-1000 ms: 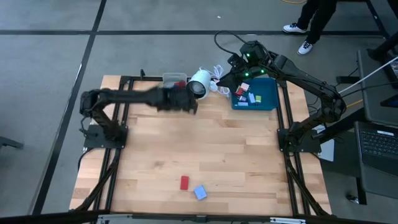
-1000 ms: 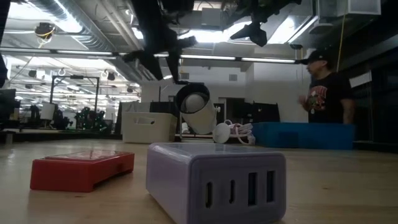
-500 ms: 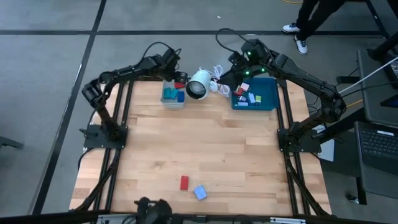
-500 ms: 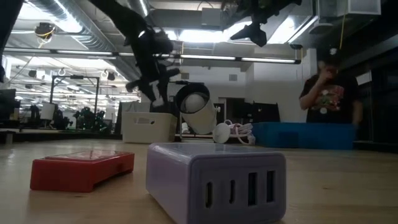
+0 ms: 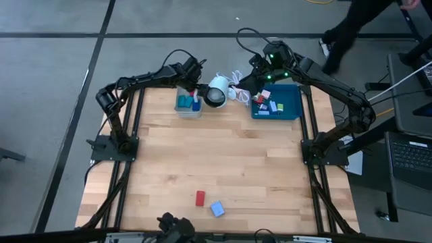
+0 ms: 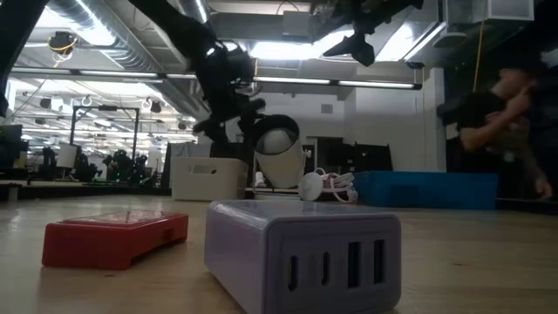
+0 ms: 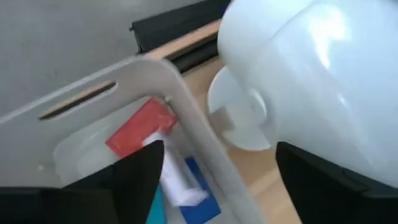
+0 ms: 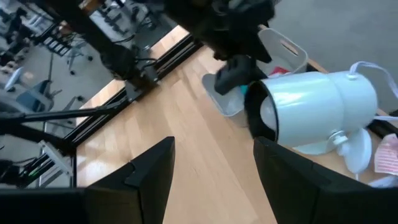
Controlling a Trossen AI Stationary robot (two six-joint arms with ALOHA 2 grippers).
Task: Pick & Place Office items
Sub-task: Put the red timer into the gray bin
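My left gripper (image 5: 196, 76) is open over the right wall of the grey bin (image 5: 179, 106) at the table's far edge. In the left wrist view (image 7: 217, 186) one finger stands over the bin's inside and the other beside the white round lamp (image 7: 311, 81). The bin holds red (image 7: 138, 132), blue (image 7: 202, 198) and white pieces. My right gripper (image 5: 260, 69) is open and empty above the far left corner of the blue tray (image 5: 290, 108), which holds several small pieces. A red block (image 5: 200, 198) and a light-blue block (image 5: 217, 208) lie near the front edge.
The white round lamp (image 5: 216, 91) with its cord (image 5: 237, 79) stands between bin and tray. In the low view the red block (image 6: 113, 237) and a grey charger block (image 6: 301, 253) lie close to the lens. A person (image 6: 501, 122) moves behind the table's far right.
My left arm has swung a short way farther toward the far edge, uncovering the grey bin. It now stands over the bin's right wall, after drifting a little toward the white lamp. The person behind the table has walked to the right.
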